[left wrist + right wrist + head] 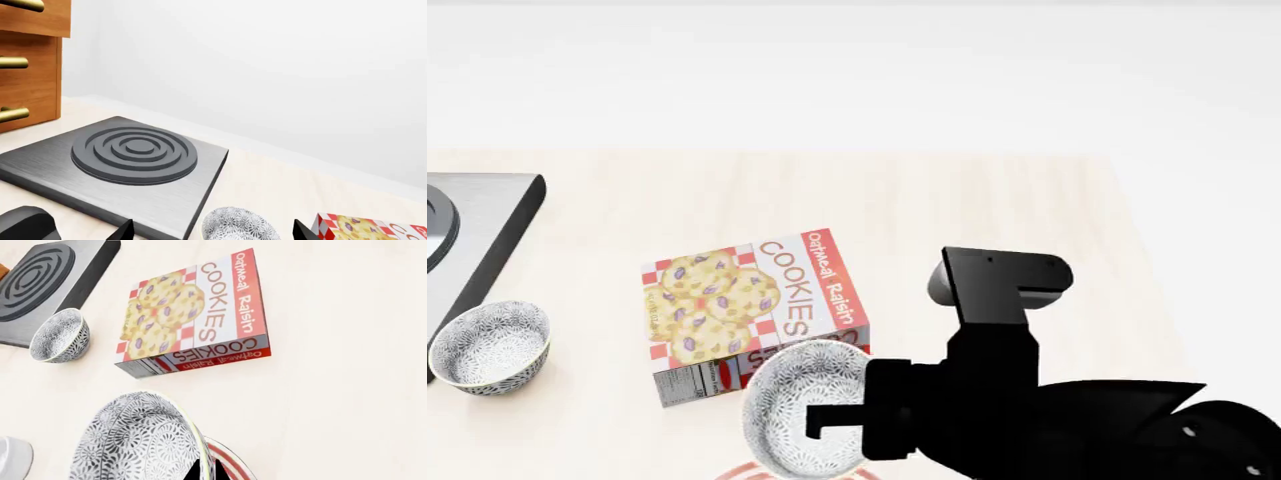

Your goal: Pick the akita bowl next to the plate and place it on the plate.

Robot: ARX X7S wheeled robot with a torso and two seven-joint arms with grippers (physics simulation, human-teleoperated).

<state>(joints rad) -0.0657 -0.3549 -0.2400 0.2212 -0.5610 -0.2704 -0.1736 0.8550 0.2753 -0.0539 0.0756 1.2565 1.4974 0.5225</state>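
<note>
The right gripper [827,425] grips the rim of the akita bowl [805,407], holding it tilted on its side above the near edge of the counter, so its pale speckled inside faces the head camera and fills the lower left of the right wrist view. The left gripper [210,235] shows only as two dark fingertips at the edge of the left wrist view, spread apart with nothing between them. The pale wooden counter [988,210] carries everything else. Largest on it is the grey hob [133,170] with a raised burner of concentric rings, standing near a wooden drawer unit [30,60] with brass handles. Next comes the cookie box [754,305], lying flat with its printed face up, just beyond the held bowl. The plate [230,462] lies directly under the held bowl, only a sliver of its red-ringed rim showing in the right wrist view and at the bottom of the head view; whether the bowl touches it cannot be told. A second patterned bowl [490,345] stands upright just beside the hob's corner, well apart from the plate. A white cup [12,457] peeks in at the edge of the right wrist view.
</note>
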